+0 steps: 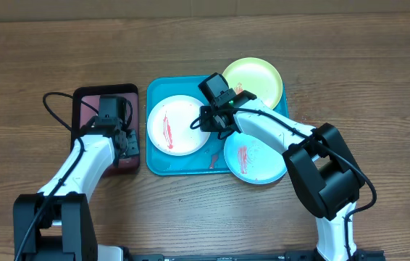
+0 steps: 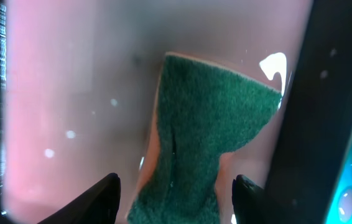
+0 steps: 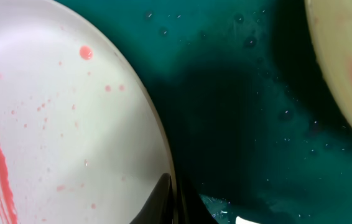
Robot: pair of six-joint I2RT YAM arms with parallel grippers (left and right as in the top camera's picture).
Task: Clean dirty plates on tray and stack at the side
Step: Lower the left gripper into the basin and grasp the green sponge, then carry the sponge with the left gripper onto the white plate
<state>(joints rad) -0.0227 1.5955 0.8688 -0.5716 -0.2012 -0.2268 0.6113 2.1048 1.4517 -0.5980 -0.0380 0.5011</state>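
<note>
The white plate [image 1: 180, 125], streaked with red, lies at the left of the turquoise tray [image 1: 163, 88]. The yellow-green plate [image 1: 254, 78] overlaps the tray's far right corner. The mint-blue plate [image 1: 257, 158], smeared red, overlaps its near right corner. My right gripper [image 1: 208, 119] is shut on the white plate's right rim. In the right wrist view, one finger lies on the white plate [image 3: 64, 112] and the other is under the rim at my right gripper [image 3: 175, 202], beside the wet tray floor [image 3: 238, 112]. My left gripper [image 2: 176, 199] is open, straddling a green sponge [image 2: 207, 137].
A smaller black-rimmed tray [image 1: 89, 94] with a pinkish wet inside [image 2: 64, 93] stands left of the turquoise tray; my left gripper [image 1: 122, 141] is over it. The yellow-green plate's edge [image 3: 344, 62] shows in the right wrist view. Bare wooden table [image 1: 350, 58] surrounds both trays.
</note>
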